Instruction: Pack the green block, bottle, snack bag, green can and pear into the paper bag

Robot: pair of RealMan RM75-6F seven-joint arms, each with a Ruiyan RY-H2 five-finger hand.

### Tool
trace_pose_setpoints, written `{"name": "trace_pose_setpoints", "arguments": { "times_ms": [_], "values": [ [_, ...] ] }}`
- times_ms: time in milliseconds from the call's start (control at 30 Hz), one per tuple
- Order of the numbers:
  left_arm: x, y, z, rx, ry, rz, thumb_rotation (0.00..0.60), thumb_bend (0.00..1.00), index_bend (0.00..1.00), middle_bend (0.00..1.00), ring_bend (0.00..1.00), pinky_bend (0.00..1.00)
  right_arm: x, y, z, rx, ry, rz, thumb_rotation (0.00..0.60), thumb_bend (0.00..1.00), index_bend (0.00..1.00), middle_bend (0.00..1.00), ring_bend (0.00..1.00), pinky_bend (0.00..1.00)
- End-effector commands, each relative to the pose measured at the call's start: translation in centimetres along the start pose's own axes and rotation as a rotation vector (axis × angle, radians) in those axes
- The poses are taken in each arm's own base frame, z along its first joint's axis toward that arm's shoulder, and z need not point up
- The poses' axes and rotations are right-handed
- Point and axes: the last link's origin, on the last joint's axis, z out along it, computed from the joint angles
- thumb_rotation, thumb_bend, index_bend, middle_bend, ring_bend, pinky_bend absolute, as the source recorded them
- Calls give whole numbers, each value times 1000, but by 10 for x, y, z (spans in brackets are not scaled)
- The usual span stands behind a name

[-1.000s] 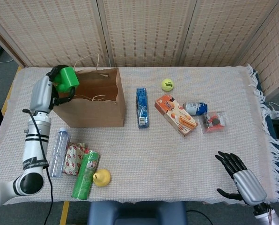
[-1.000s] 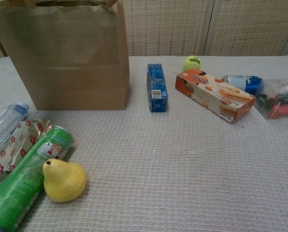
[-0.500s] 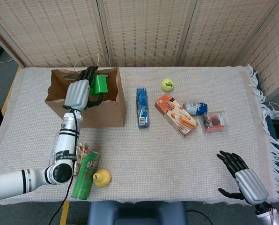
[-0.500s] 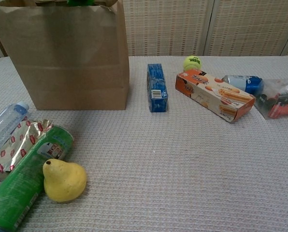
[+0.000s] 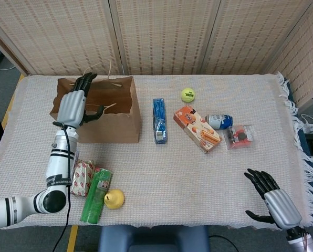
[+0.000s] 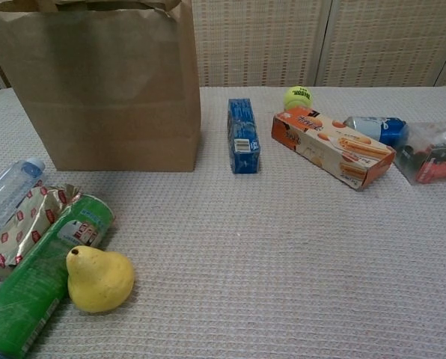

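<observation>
The robot's left hand [image 5: 72, 107] hovers over the open mouth of the paper bag [image 5: 112, 123], fingers spread and holding nothing. The bag stands upright near the far-left corner of the table [image 5: 198, 173]; the green block cannot be seen in either view.

At the near-left edge lie the remaining items to pack. The bottle [image 6: 6, 194] rests on its side nearest the left edge, partly hidden behind the left arm in the head view. The snack bag [image 5: 83, 177], red and white, lies just beside it, touching the green can [image 5: 96, 195], which also lies on its side. The yellow pear [image 5: 114, 198] sits against the can's right side, close to the near edge.

The right hand [image 5: 269, 197] is poised at the near-right corner, fingers apart and empty.

Across the middle and far side of the table, a blue box [image 5: 158, 120] lies beside the paper bag. A tennis ball [image 5: 187, 95] sits toward the far edge. An orange biscuit box [image 5: 197, 128] lies at an angle, with a blue-and-white can [image 5: 219, 121] on its side just beyond it and a clear packet of red and black contents [image 5: 239, 136] towards the right edge.
</observation>
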Motion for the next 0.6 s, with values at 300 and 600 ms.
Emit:
{"name": "trace_pose_setpoints", "arguments": {
  "times_ms": [300, 600],
  "values": [
    [53, -111, -112, 57, 123, -55, 600, 589, 429, 385, 380, 572, -2, -1, -1, 5, 1, -5, 600, 58, 0, 0, 0, 0],
    [32, -194, -177, -16, -64, 260, 600, 561, 447, 474, 426, 551, -3, -3, -1, 16, 8, -13, 600, 58, 0, 0, 0, 0]
  ]
}}
